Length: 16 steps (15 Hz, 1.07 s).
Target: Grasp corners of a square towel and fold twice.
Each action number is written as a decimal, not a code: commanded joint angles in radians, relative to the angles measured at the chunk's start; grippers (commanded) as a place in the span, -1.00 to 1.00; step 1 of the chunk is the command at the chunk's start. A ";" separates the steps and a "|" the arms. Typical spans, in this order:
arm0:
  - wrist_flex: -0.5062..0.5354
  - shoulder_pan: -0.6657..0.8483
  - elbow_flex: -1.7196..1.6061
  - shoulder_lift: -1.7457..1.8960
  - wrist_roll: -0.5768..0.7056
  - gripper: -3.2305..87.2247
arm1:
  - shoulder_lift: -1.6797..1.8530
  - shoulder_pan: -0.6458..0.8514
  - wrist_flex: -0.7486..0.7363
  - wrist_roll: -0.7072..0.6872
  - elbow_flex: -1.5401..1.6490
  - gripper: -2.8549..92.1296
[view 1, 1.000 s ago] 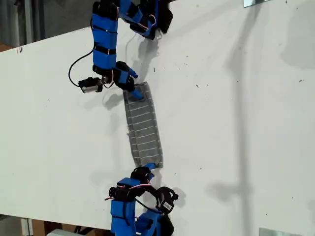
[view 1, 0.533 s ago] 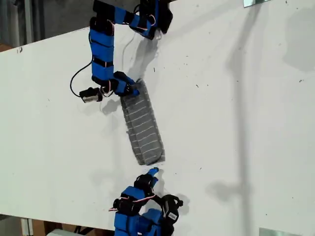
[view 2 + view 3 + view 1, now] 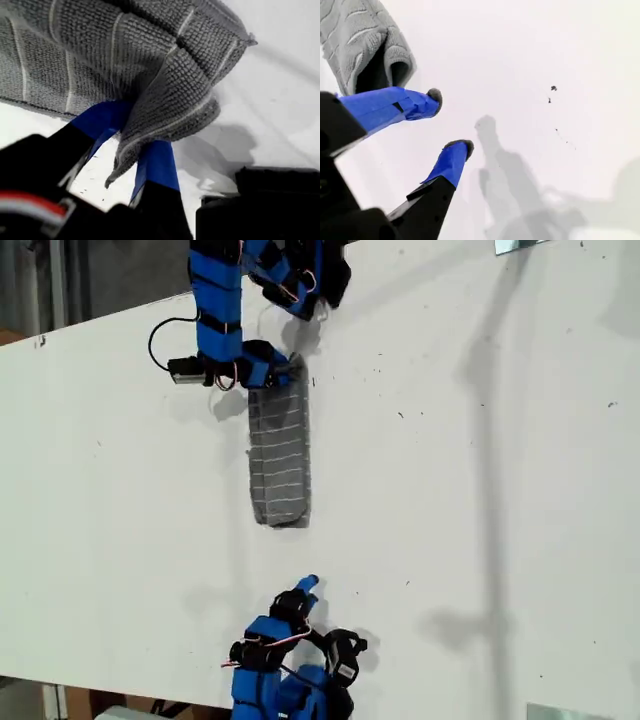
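The towel [image 3: 279,457], dark grey with thin white stripes, lies folded into a narrow strip on the white table [image 3: 480,490]. Its end nearer the top of the exterior view is lifted, and my first gripper [image 3: 284,371] is shut on it. The first wrist view shows the bunched towel [image 3: 125,50] pinched between the blue fingers [image 3: 157,160] of my first gripper [image 3: 135,145], with a corner [image 3: 111,181] hanging below them. My second gripper [image 3: 305,587] stands open near the exterior view's bottom, apart from the towel's free end. Its second wrist view shows my second gripper [image 3: 451,120] holding nothing, with the towel [image 3: 365,40] lying beyond it.
A black cable [image 3: 160,332] loops beside the first arm. Metal plates sit at the exterior view's top right [image 3: 520,245] and bottom right [image 3: 570,712]. The table's edges cross the exterior view's bottom left and top left.
My second gripper let go of the towel's near end and drew back. My first gripper pulled the far end toward the exterior view's top, so the strip straightened and slid away.
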<state>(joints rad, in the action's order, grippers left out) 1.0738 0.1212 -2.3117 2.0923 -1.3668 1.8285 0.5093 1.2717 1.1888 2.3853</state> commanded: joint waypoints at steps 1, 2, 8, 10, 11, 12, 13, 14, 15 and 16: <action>-0.028 0.109 0.043 -0.091 0.095 -0.61 | 0.270 -0.063 0.106 0.144 0.034 -0.94; -0.051 0.146 0.080 -0.199 0.137 -0.61 | 0.388 -0.080 0.209 0.193 0.020 -0.94; -0.110 0.207 0.255 -0.506 0.181 -0.61 | 0.529 -0.222 0.422 0.313 -0.164 -0.94; -0.110 0.222 0.256 -0.514 0.186 -0.61 | 0.503 -0.241 0.423 0.209 -0.304 -0.94; -0.110 0.224 0.252 -0.511 0.181 -0.61 | 0.454 -0.239 0.402 0.126 -0.370 -0.94; -0.114 0.222 0.229 -0.485 0.167 -0.61 | 0.382 -0.250 0.376 0.054 -0.449 -0.94; -0.137 0.218 0.155 -0.403 0.140 -0.61 | 0.281 -0.270 0.367 -0.014 -0.560 -0.94; -0.193 0.210 0.029 -0.273 0.109 -0.61 | 0.172 -0.285 0.380 -0.054 -0.684 -0.94; -0.239 0.201 -0.107 -0.127 0.074 -0.61 | 0.055 -0.295 0.410 -0.089 -0.818 -0.94; -0.275 0.196 -0.244 0.032 0.043 -0.61 | -0.057 -0.293 0.433 -0.120 -0.936 -0.94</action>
<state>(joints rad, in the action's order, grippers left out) 0.8514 0.3252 -2.4130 1.8975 -1.2839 1.8776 0.2240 1.6874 1.1091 1.6444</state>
